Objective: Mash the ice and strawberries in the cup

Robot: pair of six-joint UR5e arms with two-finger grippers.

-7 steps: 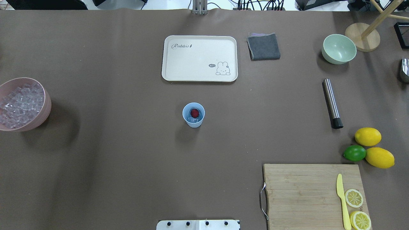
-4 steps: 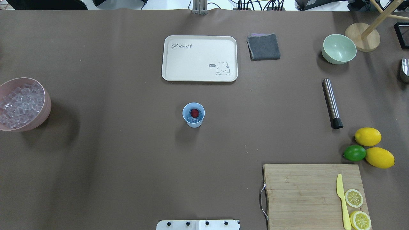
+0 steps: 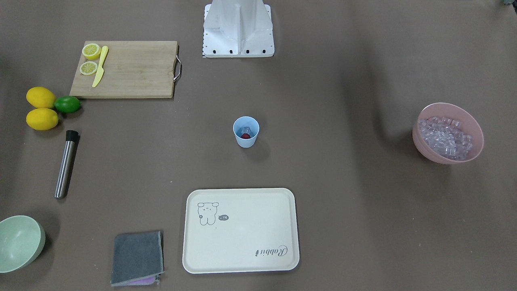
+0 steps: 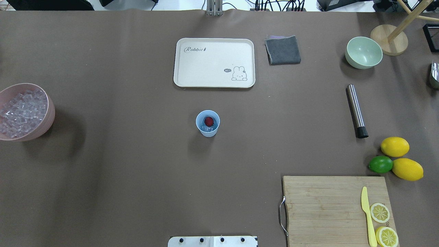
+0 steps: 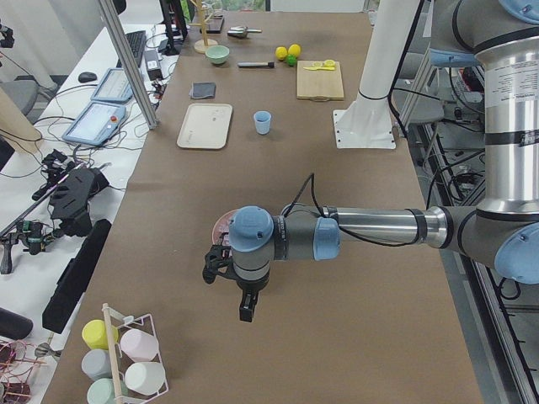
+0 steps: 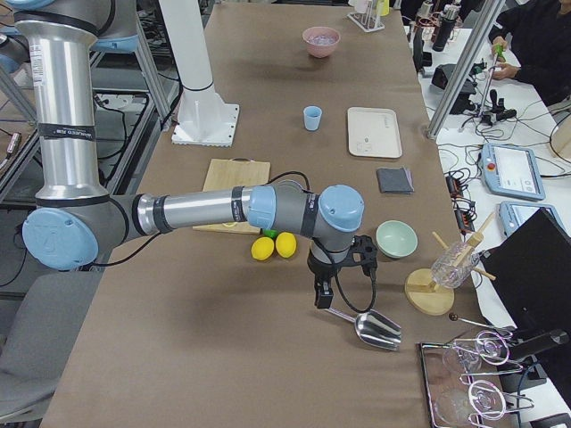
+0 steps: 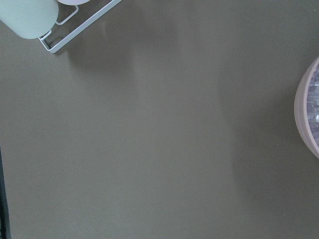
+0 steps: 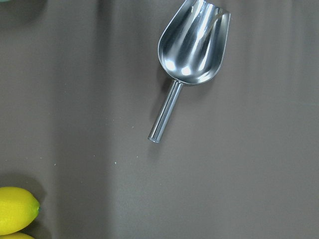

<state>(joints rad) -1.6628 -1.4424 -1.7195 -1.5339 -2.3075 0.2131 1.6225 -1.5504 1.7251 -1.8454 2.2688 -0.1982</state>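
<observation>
The light-blue cup (image 4: pixel 208 123) stands upright mid-table, with a red strawberry (image 4: pixel 209 121) and some ice (image 4: pixel 206 129) inside it. More ice (image 4: pixel 21 112) fills the pink bowl (image 4: pixel 50 113) at the table's left edge. Neither arm shows in the overhead or front views. My left gripper (image 5: pixel 244 307) hangs over bare table beyond the pink bowl, far from the cup (image 5: pixel 263 123). My right gripper (image 6: pixel 321 297) hovers beside a metal scoop (image 6: pixel 375 328), also far from the cup (image 6: pixel 311 118). I cannot tell whether either is open or shut.
A steel muddler (image 4: pixel 356 110) lies at the right, near two lemons (image 4: pixel 395 146) and a lime (image 4: pixel 380 164). A cutting board (image 4: pixel 325 206) carries a yellow knife and lemon halves. A cream tray (image 4: pixel 214 62), grey cloth (image 4: pixel 283 50) and green bowl (image 4: pixel 363 52) sit at the back.
</observation>
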